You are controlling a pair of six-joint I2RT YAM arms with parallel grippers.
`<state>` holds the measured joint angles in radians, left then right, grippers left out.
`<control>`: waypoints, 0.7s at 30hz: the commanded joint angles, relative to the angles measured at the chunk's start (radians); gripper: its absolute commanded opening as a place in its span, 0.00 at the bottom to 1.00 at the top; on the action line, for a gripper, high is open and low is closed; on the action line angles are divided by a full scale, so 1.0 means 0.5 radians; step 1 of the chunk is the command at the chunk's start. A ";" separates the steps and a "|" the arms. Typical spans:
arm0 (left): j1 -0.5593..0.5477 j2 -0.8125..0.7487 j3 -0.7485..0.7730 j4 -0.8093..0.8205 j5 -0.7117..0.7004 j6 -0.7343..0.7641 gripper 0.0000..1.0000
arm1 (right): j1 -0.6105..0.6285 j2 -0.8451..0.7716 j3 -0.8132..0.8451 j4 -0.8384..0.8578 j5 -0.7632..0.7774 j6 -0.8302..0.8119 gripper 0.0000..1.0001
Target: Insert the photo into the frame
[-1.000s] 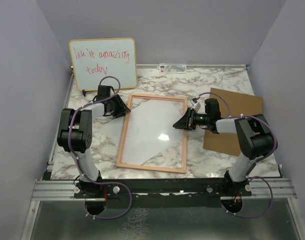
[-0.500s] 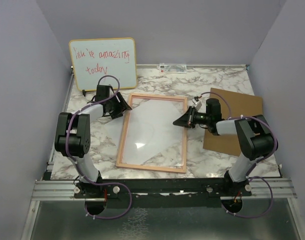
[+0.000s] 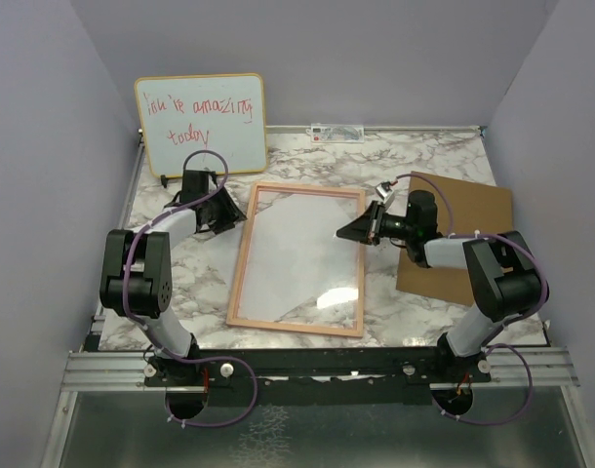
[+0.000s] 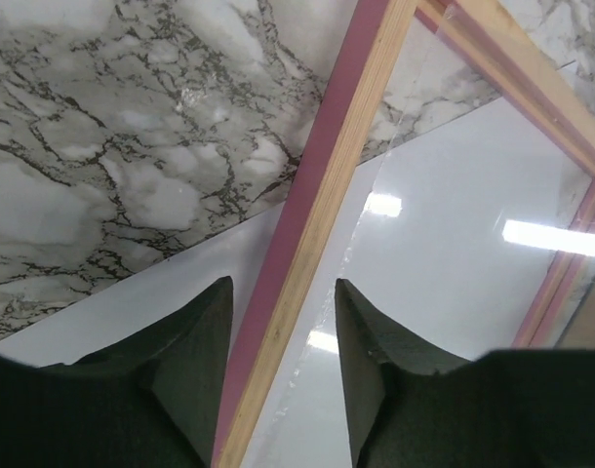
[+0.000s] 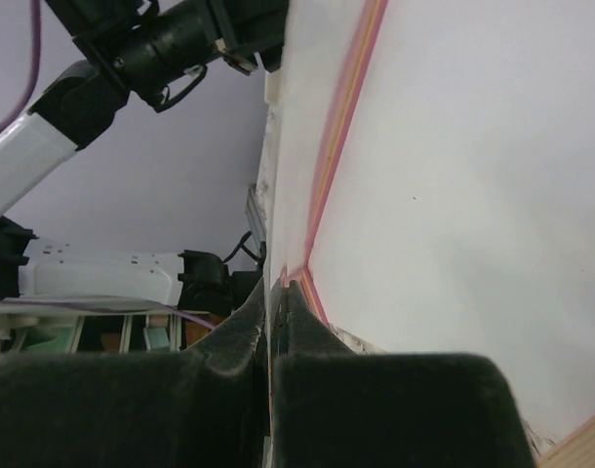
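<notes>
Where the two arms reach out from the near edge, we see the marble table (image 3: 434, 161) filling the floor of the booth. At its centre lies the frame (image 3: 294, 328), flat, its long sides running away from us, its thin pinkish wood border closed around a clear pane that catches the ceiling lights. The photo (image 3: 297, 244) lies white side up beneath it, skewed against the border. From the left wrist we see the sheet (image 4: 454, 253) pass under the left rail (image 4: 322, 195) and stick out onto the marble on the outer side. Bare marble shows through the pane at the near right corner.

The brown backing board (image 3: 468, 210) lies apart from the frame, to its right, partly under the right arm. The whiteboard (image 3: 200, 122) with red handwriting leans against the far wall at the left.

Next, the left gripper (image 3: 237, 216) sits at the far end of the left rail, moderately spread, one finger (image 4: 195, 341) on each side of the wood, gripping nothing that we can see. The right gripper (image 3: 344, 233) sits at the right rail, its fingers (image 5: 317, 341) pressed fully together on a thin pale edge; we cannot tell whether that edge is the sheet or the pane.
</notes>
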<state>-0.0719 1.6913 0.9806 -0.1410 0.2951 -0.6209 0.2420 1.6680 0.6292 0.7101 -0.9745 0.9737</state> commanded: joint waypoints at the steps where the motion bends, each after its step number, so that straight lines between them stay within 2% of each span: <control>1: 0.012 -0.017 -0.074 -0.035 -0.047 0.029 0.43 | 0.009 0.006 -0.025 0.342 -0.107 0.212 0.01; 10: 0.012 0.037 -0.080 -0.066 -0.030 0.044 0.30 | 0.028 0.092 -0.003 0.472 -0.146 0.304 0.01; 21: 0.012 0.065 -0.100 -0.066 0.010 0.054 0.24 | 0.074 0.170 0.047 0.408 0.012 0.319 0.01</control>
<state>-0.0719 1.7050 0.9489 -0.1661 0.2951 -0.6083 0.2733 1.7397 0.6331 0.8978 -1.0050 1.1263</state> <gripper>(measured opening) 0.246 0.008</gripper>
